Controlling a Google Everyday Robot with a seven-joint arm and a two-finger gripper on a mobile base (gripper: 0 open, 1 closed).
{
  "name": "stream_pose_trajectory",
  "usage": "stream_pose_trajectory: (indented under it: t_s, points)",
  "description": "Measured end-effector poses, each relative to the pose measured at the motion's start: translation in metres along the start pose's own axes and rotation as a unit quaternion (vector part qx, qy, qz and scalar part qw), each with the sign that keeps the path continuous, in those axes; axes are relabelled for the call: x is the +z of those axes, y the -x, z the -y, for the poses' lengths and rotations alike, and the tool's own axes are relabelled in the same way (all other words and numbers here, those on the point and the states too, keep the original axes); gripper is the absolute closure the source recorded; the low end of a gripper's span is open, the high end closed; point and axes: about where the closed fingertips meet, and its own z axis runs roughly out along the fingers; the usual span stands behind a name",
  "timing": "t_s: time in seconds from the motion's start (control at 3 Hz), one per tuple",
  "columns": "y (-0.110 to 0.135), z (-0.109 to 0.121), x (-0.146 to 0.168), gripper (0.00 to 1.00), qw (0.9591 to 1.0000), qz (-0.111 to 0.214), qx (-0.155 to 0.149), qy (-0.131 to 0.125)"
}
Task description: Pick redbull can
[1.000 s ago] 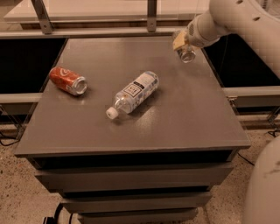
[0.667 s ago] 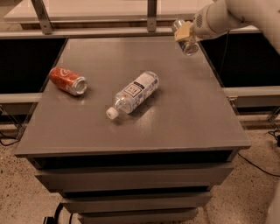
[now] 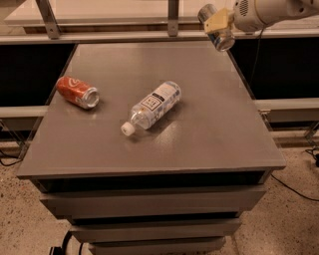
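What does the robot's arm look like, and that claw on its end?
The arm is smooth, rounded and white, with a patch of small dots near the wrist. The gripper, at the top right over the far corner of the table, has pale yellowish jaws.

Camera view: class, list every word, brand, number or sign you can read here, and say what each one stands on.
No text can be read.
red can: white markings, too blurred to read.
clear bottle: white label with dark print, too small to read.
redbull can, held in the claw above the table's far right corner: no readable print.
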Motion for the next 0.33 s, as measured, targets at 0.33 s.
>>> stream_pose_trajectory:
  t_s: [0.33]
  points:
    - [0.0007, -0.0010, -0.0002, 1.00, 1.0000, 0.001, -0.001, 0.002]
